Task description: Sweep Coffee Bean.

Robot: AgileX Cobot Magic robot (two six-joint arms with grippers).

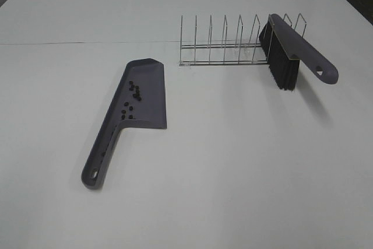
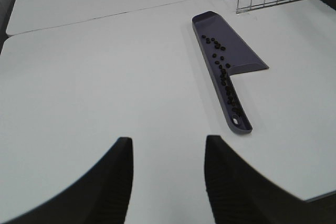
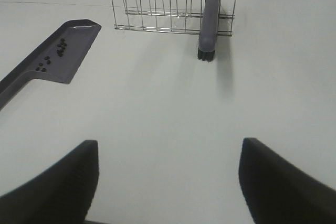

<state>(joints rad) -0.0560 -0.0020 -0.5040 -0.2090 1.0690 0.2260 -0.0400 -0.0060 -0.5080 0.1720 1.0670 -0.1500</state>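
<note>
Several coffee beans (image 1: 133,93) line the dustpan (image 1: 148,94) (handle toward the camera).

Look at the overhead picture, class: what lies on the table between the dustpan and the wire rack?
Nothing: only bare white table separates the dustpan from the wire rack, seen in the exterior high view.

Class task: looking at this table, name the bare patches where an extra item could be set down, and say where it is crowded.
Free: the wide table stretch between the dustpan and the brush, in front of the wire rack; also left of the dustpan. Crowded: the pan, strewn with coffee beans, and the rack's end holding the brush.
</note>
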